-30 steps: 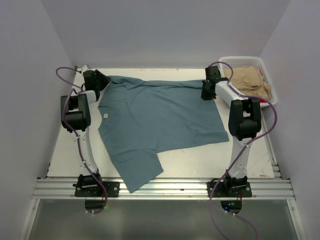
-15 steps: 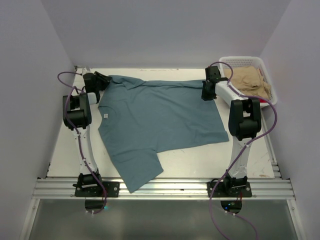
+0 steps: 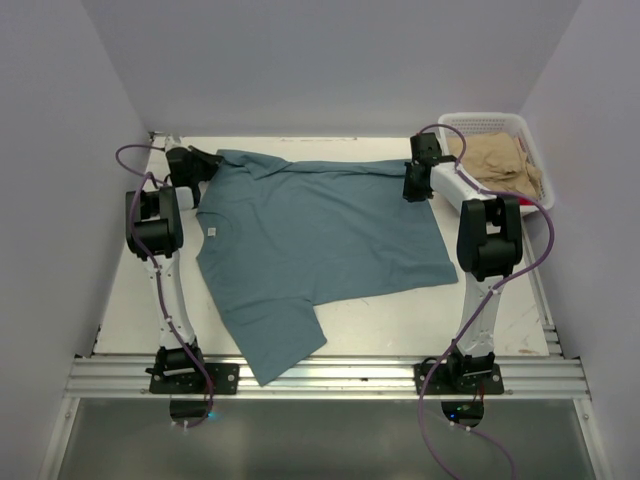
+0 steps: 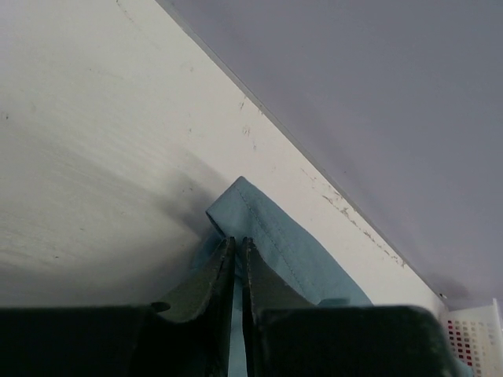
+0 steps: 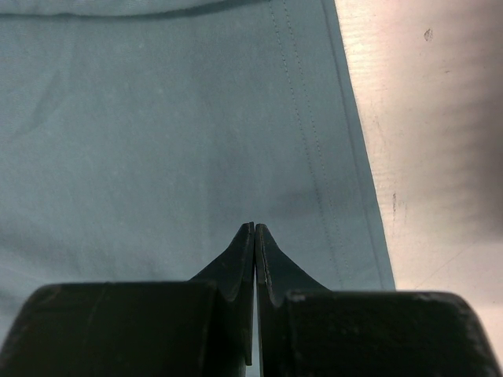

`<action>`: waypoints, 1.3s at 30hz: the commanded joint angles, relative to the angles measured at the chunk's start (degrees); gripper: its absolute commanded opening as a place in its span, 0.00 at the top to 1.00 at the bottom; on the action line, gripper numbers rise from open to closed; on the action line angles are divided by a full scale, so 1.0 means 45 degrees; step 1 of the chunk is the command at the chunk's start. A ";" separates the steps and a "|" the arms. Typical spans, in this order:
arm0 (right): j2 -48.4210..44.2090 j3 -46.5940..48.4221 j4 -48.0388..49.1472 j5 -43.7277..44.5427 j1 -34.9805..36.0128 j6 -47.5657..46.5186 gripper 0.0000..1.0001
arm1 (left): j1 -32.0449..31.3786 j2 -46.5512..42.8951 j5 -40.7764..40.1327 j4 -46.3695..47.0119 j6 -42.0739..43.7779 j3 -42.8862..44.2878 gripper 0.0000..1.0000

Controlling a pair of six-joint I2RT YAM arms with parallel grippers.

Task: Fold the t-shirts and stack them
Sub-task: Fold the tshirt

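Observation:
A blue t-shirt (image 3: 320, 240) lies spread flat on the white table, one sleeve hanging toward the near edge. My left gripper (image 3: 207, 160) is at the shirt's far left corner. In the left wrist view it (image 4: 237, 240) is shut on the blue sleeve hem (image 4: 275, 236), with cloth showing between the jaws. My right gripper (image 3: 411, 188) is at the shirt's far right corner. In the right wrist view it (image 5: 255, 227) is shut, its tips pressed on the blue cloth (image 5: 157, 141) beside the stitched hem.
A white basket (image 3: 530, 128) at the far right holds tan clothing (image 3: 495, 160). The back wall runs close behind both grippers. The table's (image 3: 400, 320) metal rail and the arm bases lie along the near edge.
The left arm shifted slightly to the right over the last second. The shirt and the right arm look unchanged.

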 commanded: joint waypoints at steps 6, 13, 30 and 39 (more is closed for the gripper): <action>-0.0305 -0.0059 0.0001 -0.0061 -0.0017 -0.0062 1.00 | 0.0135 -0.1166 0.0161 0.0773 0.0291 -0.0287 0.95; -0.0227 0.0000 0.0020 -0.0139 -0.0017 -0.0004 1.00 | 0.0135 -0.1851 -0.0052 0.0560 0.0681 -0.0114 1.00; -0.0247 -0.0098 -0.0058 -0.0003 0.0002 0.0016 1.00 | 0.0135 -0.0211 -0.1225 -0.2176 0.1326 0.2074 0.48; -0.0227 -0.0098 -0.0077 0.0114 0.0002 -0.0043 1.00 | 0.0154 0.0434 -0.1225 -0.2508 0.1151 0.2701 0.50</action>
